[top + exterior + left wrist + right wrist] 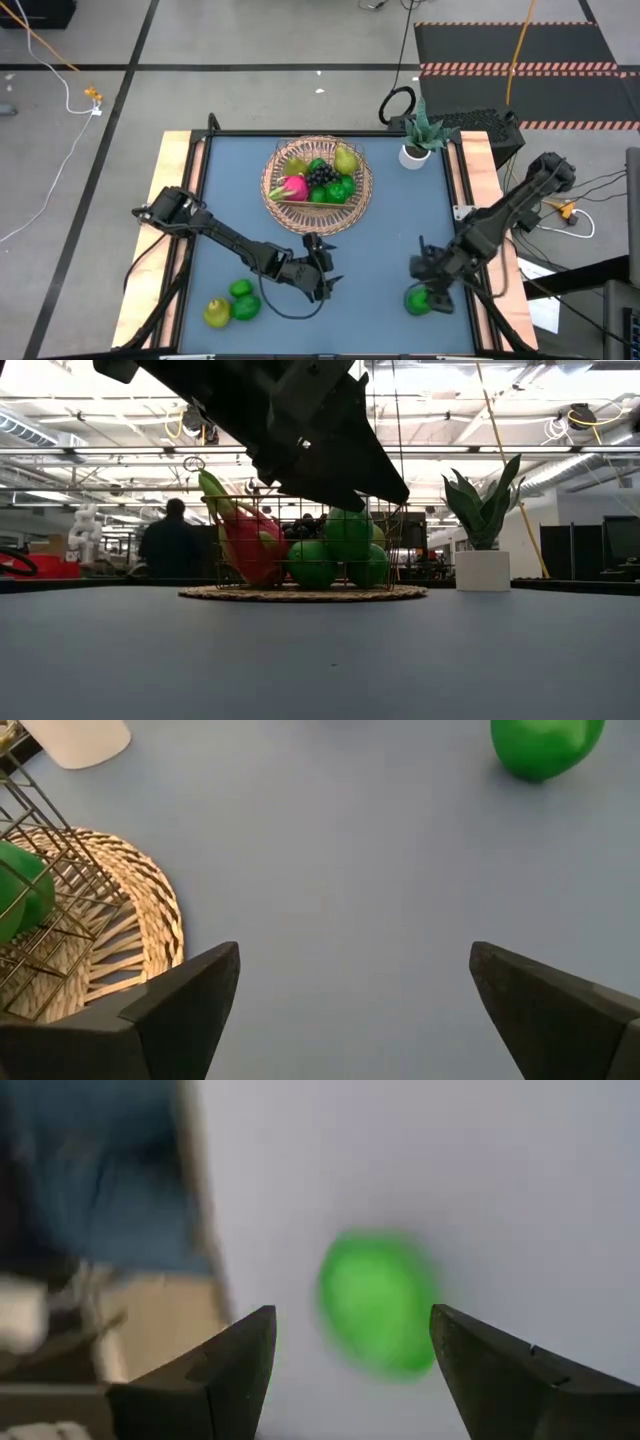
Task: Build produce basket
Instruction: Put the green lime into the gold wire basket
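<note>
Your left arm reaches in from 9 o'clock, its tool (325,270) low near 6 o'clock with fingers (185,1005) spread wide. Your right arm angles in from 3 o'clock; its tool (428,285) near 5 o'clock, also parted.

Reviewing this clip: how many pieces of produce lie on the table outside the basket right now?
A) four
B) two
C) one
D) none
A: in the high view three pieces, a yellow-green pear and two green fruits, sit near the table's front left corner, and one more green fruit lies under the open right gripper, all apart from the basket.
</note>
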Robot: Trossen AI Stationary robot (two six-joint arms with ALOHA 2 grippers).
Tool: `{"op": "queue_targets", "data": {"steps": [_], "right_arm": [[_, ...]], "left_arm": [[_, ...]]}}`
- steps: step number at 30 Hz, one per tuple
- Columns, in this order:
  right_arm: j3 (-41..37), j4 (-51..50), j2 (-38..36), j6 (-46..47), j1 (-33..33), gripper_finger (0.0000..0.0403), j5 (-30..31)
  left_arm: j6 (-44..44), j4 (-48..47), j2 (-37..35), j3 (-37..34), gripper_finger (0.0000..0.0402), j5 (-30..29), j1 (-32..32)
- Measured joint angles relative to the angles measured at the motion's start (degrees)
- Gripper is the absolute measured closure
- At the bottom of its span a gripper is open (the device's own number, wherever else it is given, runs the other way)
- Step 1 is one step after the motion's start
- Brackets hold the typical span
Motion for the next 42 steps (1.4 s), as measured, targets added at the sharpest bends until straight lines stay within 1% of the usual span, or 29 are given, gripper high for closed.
{"op": "queue_targets", "data": {"steps": [2, 3, 6, 7, 8, 11, 13, 15, 20, 22, 24, 26, 31, 33, 37, 42], "right_arm": [[0.00, -2.46, -1.72, -0.38, 1.81, 0.0145, -1.95], [-0.01, -4.37, -2.20, -0.48, 2.43, 0.0145, -1.65], [-0.07, -8.97, -2.65, -1.58, 3.53, 0.0145, 3.55], [-0.41, -9.15, -2.63, -1.82, 3.59, 0.0145, 4.12], [-0.90, -7.85, -2.64, -1.38, 3.67, 0.0145, 4.10], [-3.23, 0.41, -2.63, 1.34, 3.84, 0.0145, 3.09], [-5.50, 6.69, -2.63, 0.70, 4.12, 0.0145, 2.10], [-7.76, 10.00, -2.63, 0.21, 4.30, 0.0145, 2.05], [-10.86, 5.99, -2.61, -0.13, 4.31, 0.0145, 1.90], [-10.74, 6.26, -2.68, -0.24, 4.87, 0.0143, 1.49], [-10.32, 8.89, -2.70, -1.34, 5.18, 0.0138, 1.60], [-10.15, 11.36, -2.71, -2.54, 5.57, 0.0132, 2.48], [-10.16, 10.78, -2.41, -6.21, 8.55, 0.0111, 8.16], [-10.17, 11.77, -2.41, -5.48, 9.59, 0.0101, 9.18], [-10.17, 14.49, -2.41, -5.46, 11.63, 0.0084, 9.77], [-10.17, 13.33, 0.51, -7.13, 14.56, 0.0072, 9.77]], "left_arm": [[-0.28, 0.02, 0.02, 0.00, 0.0005, 0.00, 0.00], [-0.59, 0.07, 0.02, 0.00, 0.0005, 0.00, 0.00], [-2.15, 0.27, 0.02, 0.00, 0.0005, 0.00, 0.03], [-2.56, 0.44, 0.02, 0.00, 0.0005, -0.01, 0.07], [-2.84, 0.53, 0.02, 0.00, 0.0005, -0.02, 0.11], [-3.03, 1.06, 0.04, 0.00, 0.0005, -0.04, 0.11], [-3.06, 1.22, 0.04, 0.00, 0.0005, -0.07, 0.11], [-3.06, 1.20, 0.07, 0.00, 0.0005, -0.07, 0.11], [-1.97, 1.27, 0.07, 0.00, 0.0005, -0.04, 0.42], [-1.86, 1.44, 0.07, 0.00, 0.0005, -0.05, 0.79], [-1.88, 1.53, 0.07, 0.00, 0.0005, -0.07, 1.20], [-1.92, 1.58, 0.07, 0.00, 0.0005, -0.04, 1.43], [-2.97, 1.62, 0.07, 0.00, 0.0005, 0.06, 1.95], [-2.98, 1.78, 0.07, 0.01, 0.0005, 0.34, 1.95], [-3.02, 1.78, 0.07, 0.02, 0.0005, 0.39, 1.95], [-3.16, 1.78, 0.07, 0.02, 0.0005, 0.46, 1.88]]}}
